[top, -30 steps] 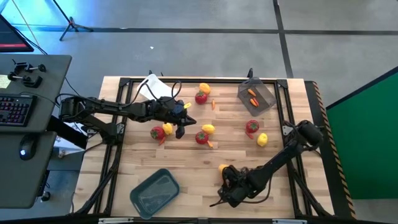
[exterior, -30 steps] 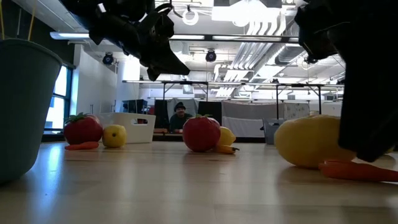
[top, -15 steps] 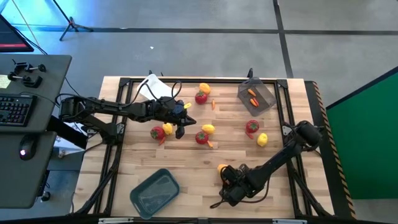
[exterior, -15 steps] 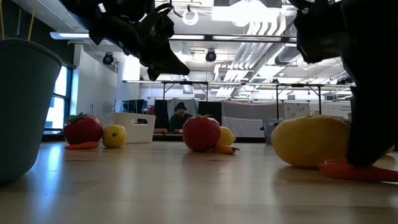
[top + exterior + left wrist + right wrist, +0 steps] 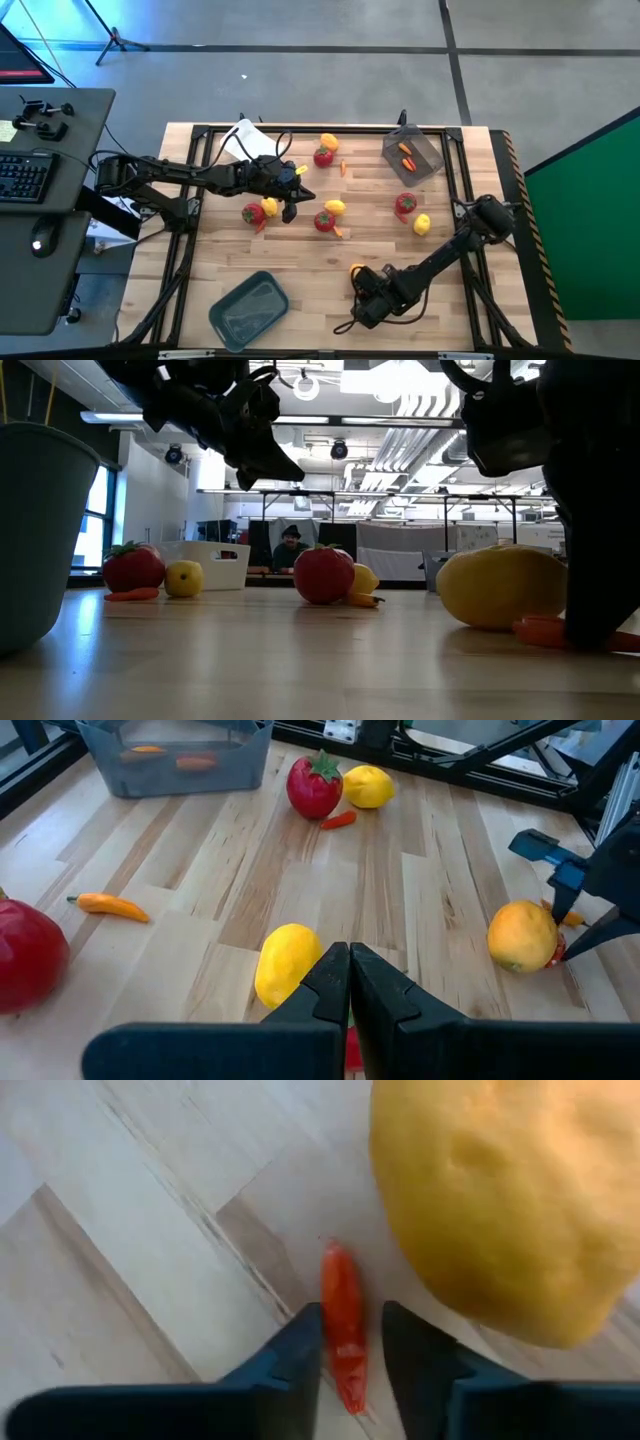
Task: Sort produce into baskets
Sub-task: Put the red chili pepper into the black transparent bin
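My counter [image 5: 300, 265] is pale wood planks in a black frame, and I place everything from the yellow fruit [image 5: 357, 269] at its near middle. Beyond the counter, the low view looks into a room with ceiling pipes and lights, and a person [image 5: 290, 546] sits far back.

The grey-blue bin [image 5: 248, 308] lies well to the left of that fruit, at the near edge. The dark see-through bin [image 5: 413, 156] stands far beyond it, toward the right corner, with two orange pieces inside. The white bin [image 5: 243, 139] is far beyond and to the left, partly under my left arm.

My right tool [image 5: 350, 1342] sits just beside the fruit, on its near side, low over the wood. Its fingers are parted, one on each side of a thin orange-red piece [image 5: 343, 1325] that lies on the counter beside the fruit; I cannot tell whether the fingers touch the piece.

My left tool [image 5: 349, 982] hangs above the counter well beyond and left of the fruit, fingers pressed together on nothing. A yellow fruit [image 5: 286, 964] lies just past them.

Other red and yellow fruits lie scattered across the far half. I can read no writing anywhere.
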